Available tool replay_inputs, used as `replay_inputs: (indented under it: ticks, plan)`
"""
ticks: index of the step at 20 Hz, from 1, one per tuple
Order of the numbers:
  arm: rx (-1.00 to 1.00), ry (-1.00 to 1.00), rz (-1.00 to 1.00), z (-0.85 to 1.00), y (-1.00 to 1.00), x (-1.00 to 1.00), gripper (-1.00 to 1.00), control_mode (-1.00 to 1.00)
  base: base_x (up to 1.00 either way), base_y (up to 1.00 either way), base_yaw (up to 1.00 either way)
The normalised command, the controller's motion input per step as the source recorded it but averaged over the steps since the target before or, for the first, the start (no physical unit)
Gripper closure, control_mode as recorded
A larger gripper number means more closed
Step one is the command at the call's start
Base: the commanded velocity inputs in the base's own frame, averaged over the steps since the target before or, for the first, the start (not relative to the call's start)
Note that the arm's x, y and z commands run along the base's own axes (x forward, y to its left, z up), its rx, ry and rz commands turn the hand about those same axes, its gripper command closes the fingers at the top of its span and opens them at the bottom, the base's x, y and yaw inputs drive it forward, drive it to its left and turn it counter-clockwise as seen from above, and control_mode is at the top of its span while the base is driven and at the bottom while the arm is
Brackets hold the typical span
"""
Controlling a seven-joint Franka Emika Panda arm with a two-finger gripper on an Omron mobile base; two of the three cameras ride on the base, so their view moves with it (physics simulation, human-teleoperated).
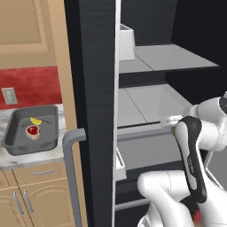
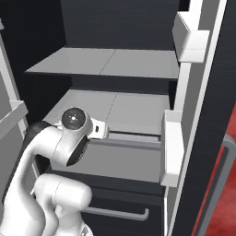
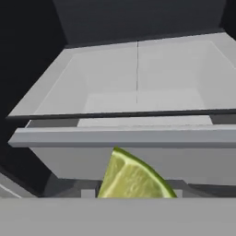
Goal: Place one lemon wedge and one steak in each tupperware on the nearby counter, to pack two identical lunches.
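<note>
gripper fingertips hidden; grip cannot be confirmed. glossy green-yellow lemon wedge (image 3: pixel 133 177) cut off before grey fridge drawer (image 3: pixel 138 138).

Left base view looks forward from behind-left, taking in the counter (image 1: pixel 31 162) and open fridge; right base view, from behind-right, shares the fridge shelves (image 2: pixel 110 62) and drawer (image 2: pixel 124 147); hand view sits close, facing that drawer (image 3: pixel 138 138) front.
</note>
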Motion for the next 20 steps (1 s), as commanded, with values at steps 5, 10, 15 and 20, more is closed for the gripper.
replay_inputs:
  ticks: [5, 10, 15, 20]
  plan:
    - [-0.11, 0.16, 0.09, 0.22, 0.26, -0.96, 1.00, -1.00, 0.00, 0.00, 0.00]
    - [-0.09, 0.01, 0.04, 0.01, 0.30, -0.69, 1.00, 1.00, -0.20, 0.01, 0.00]
    - [0.00, 0.00, 0.00, 0.00, 0.00, 0.00, 1.00, 1.00, -1.00, 0.02, 0.00]
    - [0.00, 0.00, 0.00, 0.00, 0.00, 0.00, 1.00, 1.00, -1.00, 0.31, 0.00]
